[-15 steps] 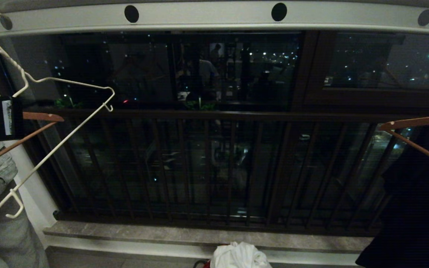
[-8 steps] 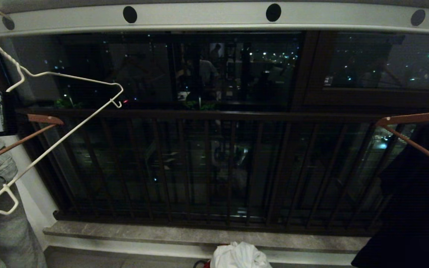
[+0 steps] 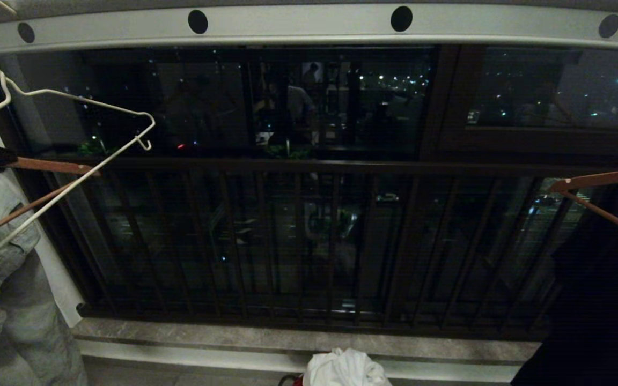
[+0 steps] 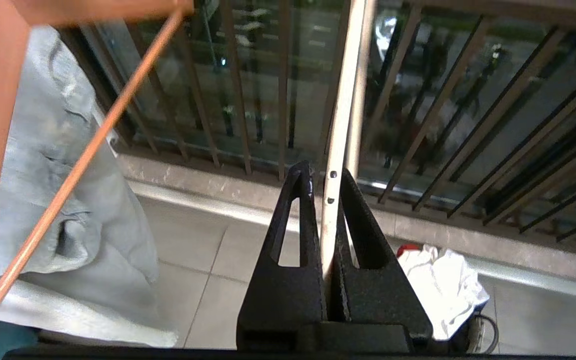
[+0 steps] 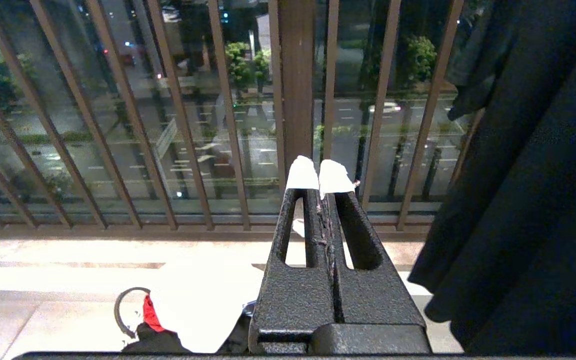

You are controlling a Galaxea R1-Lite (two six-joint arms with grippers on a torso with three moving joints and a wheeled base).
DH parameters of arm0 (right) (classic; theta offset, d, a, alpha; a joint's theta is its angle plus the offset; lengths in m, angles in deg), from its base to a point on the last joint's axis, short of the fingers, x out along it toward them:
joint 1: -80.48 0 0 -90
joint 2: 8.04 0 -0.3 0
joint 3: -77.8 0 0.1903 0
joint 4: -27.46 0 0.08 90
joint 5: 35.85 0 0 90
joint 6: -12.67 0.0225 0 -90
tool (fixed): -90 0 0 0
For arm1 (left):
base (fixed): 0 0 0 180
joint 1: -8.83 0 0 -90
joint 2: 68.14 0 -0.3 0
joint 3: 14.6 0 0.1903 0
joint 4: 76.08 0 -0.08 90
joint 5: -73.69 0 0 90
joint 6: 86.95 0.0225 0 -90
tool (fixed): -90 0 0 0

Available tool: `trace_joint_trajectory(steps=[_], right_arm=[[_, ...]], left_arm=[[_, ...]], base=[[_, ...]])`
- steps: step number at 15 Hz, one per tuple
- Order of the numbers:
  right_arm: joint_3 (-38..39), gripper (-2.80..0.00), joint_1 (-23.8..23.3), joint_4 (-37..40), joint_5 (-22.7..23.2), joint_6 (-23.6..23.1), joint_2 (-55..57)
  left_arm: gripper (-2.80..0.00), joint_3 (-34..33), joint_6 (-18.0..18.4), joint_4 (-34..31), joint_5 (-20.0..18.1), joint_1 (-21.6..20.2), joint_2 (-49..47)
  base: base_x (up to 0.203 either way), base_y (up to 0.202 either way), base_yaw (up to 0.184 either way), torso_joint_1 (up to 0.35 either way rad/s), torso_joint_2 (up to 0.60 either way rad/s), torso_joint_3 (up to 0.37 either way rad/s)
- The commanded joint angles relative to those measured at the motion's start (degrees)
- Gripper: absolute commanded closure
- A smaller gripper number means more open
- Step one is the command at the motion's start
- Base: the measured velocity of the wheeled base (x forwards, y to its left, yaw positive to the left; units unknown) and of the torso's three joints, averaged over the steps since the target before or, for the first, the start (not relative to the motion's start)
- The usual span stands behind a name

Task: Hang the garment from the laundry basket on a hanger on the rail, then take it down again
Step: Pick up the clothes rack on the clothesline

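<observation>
In the head view we note the rail running across the 12 o'clock edge, its dark holes spaced along it. The hanger hangs tilted at 9 to 10 o'clock, its neck rising toward the rail's left end; whether its hook sits on the rail we cannot tell. A brown wooden hanger crosses behind it, above a pale denim garment at 8 o'clock. A second wooden hanger carries dark clothing at 3 to 4 o'clock. The dark balcony railing fills the centre. The garment lies bunched at 6 o'clock, at the frame's lower edge; only a sliver of what it sits in shows there.

In the left wrist view we record the left gripper clamped on a white bar of the hanger, which runs from between the fingers toward 12 o'clock. The garment sits crumpled in the laundry basket at 4 o'clock, on the tiled floor. The denim garment hangs at 9 o'clock.

In the right wrist view the right gripper is clenched on nothing, its white-tipped fingers pressed together, facing the railing. Dark clothing hangs at 3 o'clock.
</observation>
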Motion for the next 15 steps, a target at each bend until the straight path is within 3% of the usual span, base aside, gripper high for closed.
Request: trace_joint_trajectory(steps=[1,9,12,14,15], right_arm=[[0.01,0.0,0.05,-0.04,-0.01,0.02,0.07],[0.01,0.0,0.05,-0.04,-0.01,0.02,0.07],[0.01,0.0,0.05,-0.04,-0.01,0.02,0.07],[0.01,0.0,0.05,-0.04,-0.01,0.02,0.07],[0.01,0.0,0.05,-0.04,-0.01,0.02,0.07]], left_arm=[[0.0,0.39,-0.08,-0.26,0.09,0.01,1.18],[0.0,0.76,3.47,-4.14,-1.93,0.08,5.65],[0.0,0.71,4.05,-7.57,-12.24,0.1,6.7],[0.0,0.17,7.79,-11.34,-18.36,0.1,8.46],[0.0,-0.08,10.2,-14.1,-19.54,0.1,8.91]], base=[[0.0,0.0,0.0,0.0,0.0,0.0],[0.0,0.0,0.0,0.0,0.0,0.0],[0.0,0.0,0.0,0.0,0.0,0.0],[0.0,0.0,0.0,0.0,0.0,0.0],[0.0,0.0,0.0,0.0,0.0,0.0]])
